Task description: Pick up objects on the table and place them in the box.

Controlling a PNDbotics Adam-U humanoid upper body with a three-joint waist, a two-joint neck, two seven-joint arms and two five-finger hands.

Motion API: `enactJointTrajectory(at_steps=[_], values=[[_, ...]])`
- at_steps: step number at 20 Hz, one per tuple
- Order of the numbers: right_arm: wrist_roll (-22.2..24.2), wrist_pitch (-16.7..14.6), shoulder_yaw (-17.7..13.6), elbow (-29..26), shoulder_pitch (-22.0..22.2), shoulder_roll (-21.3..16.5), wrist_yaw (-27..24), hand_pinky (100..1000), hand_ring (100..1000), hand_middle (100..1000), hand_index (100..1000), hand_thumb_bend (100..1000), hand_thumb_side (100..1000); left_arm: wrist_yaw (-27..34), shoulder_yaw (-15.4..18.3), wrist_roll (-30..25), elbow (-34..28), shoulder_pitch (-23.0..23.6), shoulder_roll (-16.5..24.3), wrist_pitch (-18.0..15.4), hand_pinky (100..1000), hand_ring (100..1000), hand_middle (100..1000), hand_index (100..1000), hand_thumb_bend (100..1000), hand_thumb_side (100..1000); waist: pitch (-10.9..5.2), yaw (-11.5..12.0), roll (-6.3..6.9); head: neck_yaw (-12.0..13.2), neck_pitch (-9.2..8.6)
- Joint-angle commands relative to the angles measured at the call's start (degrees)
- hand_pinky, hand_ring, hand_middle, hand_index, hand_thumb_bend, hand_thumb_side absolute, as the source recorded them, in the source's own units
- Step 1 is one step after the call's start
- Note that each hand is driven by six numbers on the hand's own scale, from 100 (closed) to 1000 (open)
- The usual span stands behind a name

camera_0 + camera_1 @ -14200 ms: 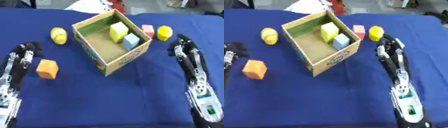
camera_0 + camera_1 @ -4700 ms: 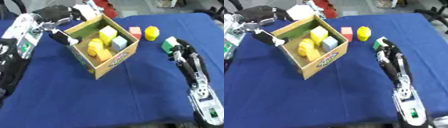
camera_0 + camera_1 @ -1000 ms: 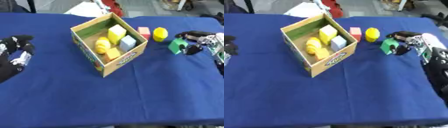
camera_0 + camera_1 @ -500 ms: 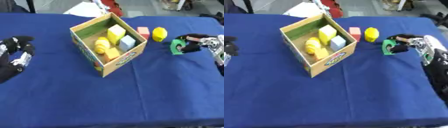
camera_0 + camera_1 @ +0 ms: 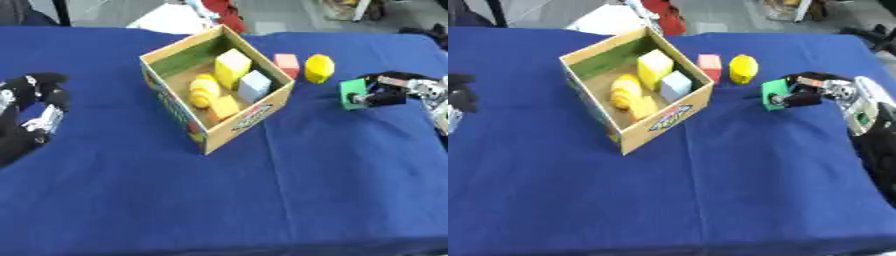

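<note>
The right hand (image 5: pixel 820 92) is open at a small green block (image 5: pixel 775 93) at the blue-clothed table's (image 5: pixel 262 200) right side, apparently on the cloth and well apart from the open cardboard box (image 5: pixel 214 95). The left hand (image 5: pixel 31 107) rests curled and empty at the left edge. The hand is opened wide, so the block is not gripped for carrying to the box.

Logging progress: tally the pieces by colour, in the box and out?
Yellow: 3, two in the box, one on the table
Orange: 1, in the box
Pale blue: 1, in the box
Pink: 1, on the table
Green: 1, on the table
Total: 7
</note>
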Motion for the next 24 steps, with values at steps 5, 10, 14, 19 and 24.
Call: enactJointTrajectory(at_steps=[5, 10, 14, 19, 24], values=[[4.01, -2.4, 0.63, -2.74, -0.05, -2.51, 1.82, 809, 864, 872, 1000, 279, 490, -0.03, 0.67, -0.39, -1.02, -0.5, 0.61, -0.13, 757, 554, 566, 811, 100, 605, -0.48, 0.01, -0.27, 0.05, 0.29], [4.75, -2.64, 0.5, -3.0, 0.16, -2.5, 3.16, 719, 762, 746, 987, 187, 296, 0.0, 0.69, -0.46, -1.07, -0.46, 0.56, -0.16, 756, 554, 568, 811, 100, 606, -0.49, 0.0, -0.25, -0.01, 0.29], [0.85, -2.67, -0.32, -3.61, 0.03, -2.57, 2.39, 543, 582, 540, 880, 100, 199, 0.03, 0.73, -0.44, -1.11, -0.38, 0.52, -0.16, 757, 557, 568, 810, 100, 606, -0.53, -0.02, -0.22, 0.04, 0.29], [-5.02, -3.45, -0.96, -6.54, -0.62, -3.02, -1.41, 495, 545, 512, 862, 100, 191, 0.03, 0.73, -0.46, -1.02, -0.23, 0.45, -0.16, 757, 558, 568, 810, 100, 607, -0.62, -0.1, -0.25, 0.07, 0.29], [-5.59, -3.51, -0.5, -12.54, -2.43, -4.0, -6.65, 490, 540, 510, 866, 100, 189, 0.02, 0.95, -0.22, -0.97, 0.09, 0.42, -0.1, 757, 557, 567, 809, 100, 608, -0.85, -0.18, -0.44, 0.15, 0.29]])
